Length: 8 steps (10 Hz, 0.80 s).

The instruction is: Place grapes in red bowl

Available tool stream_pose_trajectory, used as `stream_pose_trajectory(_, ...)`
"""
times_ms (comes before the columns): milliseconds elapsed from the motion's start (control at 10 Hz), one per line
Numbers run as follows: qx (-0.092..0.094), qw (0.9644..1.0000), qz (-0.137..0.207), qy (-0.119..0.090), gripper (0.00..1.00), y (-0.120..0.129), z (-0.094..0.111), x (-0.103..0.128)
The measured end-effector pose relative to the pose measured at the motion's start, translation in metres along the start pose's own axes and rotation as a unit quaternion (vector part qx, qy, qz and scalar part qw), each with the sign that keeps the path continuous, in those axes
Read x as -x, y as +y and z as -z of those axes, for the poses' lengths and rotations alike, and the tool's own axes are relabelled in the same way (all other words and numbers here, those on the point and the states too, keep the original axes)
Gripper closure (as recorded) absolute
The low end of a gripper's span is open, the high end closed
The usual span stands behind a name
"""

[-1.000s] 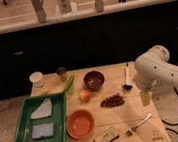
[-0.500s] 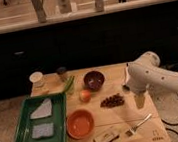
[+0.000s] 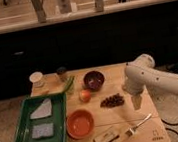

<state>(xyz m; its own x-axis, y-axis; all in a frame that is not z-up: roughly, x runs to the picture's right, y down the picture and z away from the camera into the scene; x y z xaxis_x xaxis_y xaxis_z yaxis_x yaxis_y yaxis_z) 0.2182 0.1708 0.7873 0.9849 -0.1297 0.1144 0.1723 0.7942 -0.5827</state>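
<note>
grapes (image 3: 112, 100) lying on wooden table (image 3: 115, 118) mid-right, red bowl (image 3: 80, 123) near-left of them, apart, green tray (image 3: 60, 121) left of the bowl, orange fruit (image 3: 84, 95) and purple bowl (image 3: 94, 79) far-left, gripper (image 3: 137, 102) just right of grapes, pointing down, fingers spread, holding nothing

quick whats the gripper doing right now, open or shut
gripper: open, holding nothing, just right of the grapes above the table
</note>
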Motion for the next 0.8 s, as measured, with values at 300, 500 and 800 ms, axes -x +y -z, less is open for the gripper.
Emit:
stream_pose_trajectory(300,0.002,0.9999,0.013,-0.007,0.2,-0.001,-0.01,0.005)
stream_pose_trajectory(500,0.003,0.9996,0.027,-0.013,0.2,-0.003,-0.02,0.014)
stream_pose_trajectory(800,0.005,0.999,0.04,-0.019,0.2,-0.004,-0.031,0.019)
